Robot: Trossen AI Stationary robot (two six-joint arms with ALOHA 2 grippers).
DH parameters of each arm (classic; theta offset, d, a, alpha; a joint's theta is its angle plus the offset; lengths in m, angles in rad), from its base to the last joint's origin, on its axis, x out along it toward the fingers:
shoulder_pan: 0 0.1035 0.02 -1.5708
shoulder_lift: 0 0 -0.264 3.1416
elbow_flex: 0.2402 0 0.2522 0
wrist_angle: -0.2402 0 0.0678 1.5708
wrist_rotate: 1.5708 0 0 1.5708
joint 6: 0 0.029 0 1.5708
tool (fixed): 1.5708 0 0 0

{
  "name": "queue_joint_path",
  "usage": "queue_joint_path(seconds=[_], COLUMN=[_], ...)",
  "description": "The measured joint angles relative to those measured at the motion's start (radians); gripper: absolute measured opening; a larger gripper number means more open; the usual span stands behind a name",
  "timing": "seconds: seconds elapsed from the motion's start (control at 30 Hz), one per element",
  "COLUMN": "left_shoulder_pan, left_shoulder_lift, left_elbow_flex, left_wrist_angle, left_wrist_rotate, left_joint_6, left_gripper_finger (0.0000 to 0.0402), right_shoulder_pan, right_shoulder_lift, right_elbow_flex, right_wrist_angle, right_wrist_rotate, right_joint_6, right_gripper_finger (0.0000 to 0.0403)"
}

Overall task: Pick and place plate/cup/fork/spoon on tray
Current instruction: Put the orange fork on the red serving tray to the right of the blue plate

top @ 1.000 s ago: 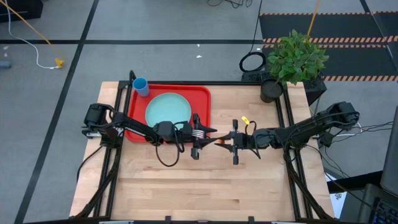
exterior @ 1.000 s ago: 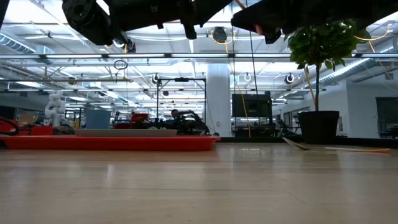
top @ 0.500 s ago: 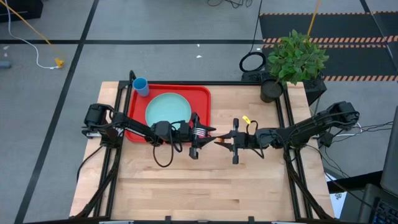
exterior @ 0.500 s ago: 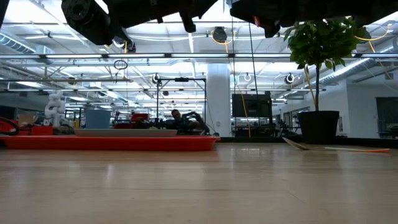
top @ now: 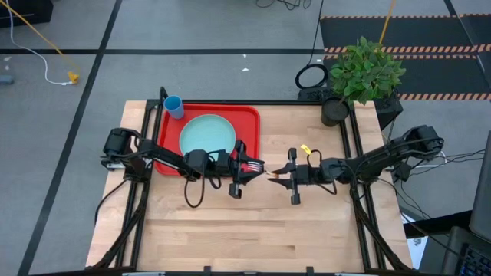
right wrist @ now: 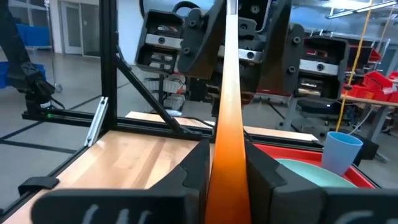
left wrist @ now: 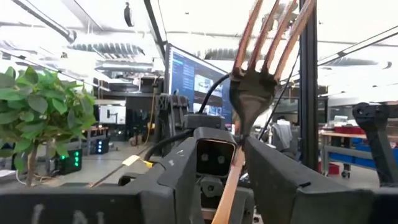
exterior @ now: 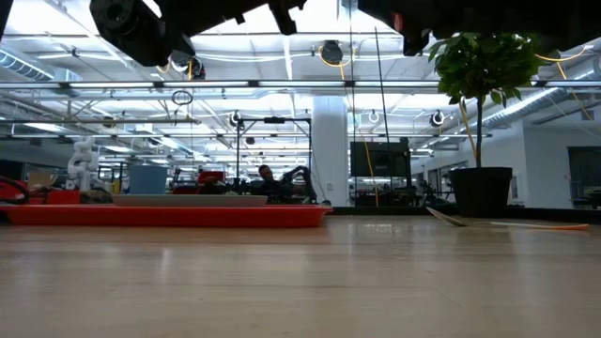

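The red tray [top: 249, 116] lies at the table's far left. The mint-green plate [top: 207, 134] rests on it, and the blue cup [top: 173, 106] stands at its far left corner. My two grippers face each other above the table's middle, with the fork [top: 261, 169] level between them, tines toward the left arm. My right gripper [top: 278, 175] is shut on the fork. My left gripper [top: 257, 165] is open, its fingers on either side of the fork's neck [left wrist: 249, 106]. The spoon [exterior: 507, 223] lies on the table at the far right, by the right arm [top: 303, 149]. My right gripper pinches the fork's orange handle [right wrist: 227, 155] between its two fingers [right wrist: 194, 177]. It comes level from the table's right, and the fingers lie along the handle. The fork is lifted clear of the table, roughly level, and its tines [left wrist: 273, 28] reach in over my left gripper.
A potted plant [top: 360, 73] stands at the table's far right corner. Black frame rails run along the table's left and right sides. Bare wood [top: 253, 230] lies between the arms and the near edge.
My left gripper has drawn back a little toward the table's left edge, and my right gripper has drawn back a little toward the right edge, taking the fork with it. In the low view both arms have risen slightly.
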Motion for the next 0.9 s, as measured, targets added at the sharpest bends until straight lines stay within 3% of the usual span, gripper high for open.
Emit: queue_joint_path(seconds=[0.27,0.6,0.9], left_shoulder_pan=[0.002,0.002,0.002], left_shoulder_lift=[0.0,0.0,0.0], left_elbow_flex=[0.0,0.0,0.0], left_wrist_angle=[-0.004,-0.011,-0.012], left_wrist_rotate=[0.028,0.063,0.026], left_joint_6=[-0.008,-0.004,-0.005], left_gripper_finger=[0.0107,0.0154,0.0159], right_shoulder_pan=[-0.001,-0.021,-0.021], right_shoulder_lift=[0.0,0.0,0.0], right_elbow_flex=[-0.001,-0.001,-0.001], right_wrist_angle=[0.0,-0.001,-0.001], right_wrist_rotate=[0.002,0.001,0.002], right_joint_6=[0.001,0.028,0.028], right_gripper_finger=[0.0051,0.0053,0.0053])
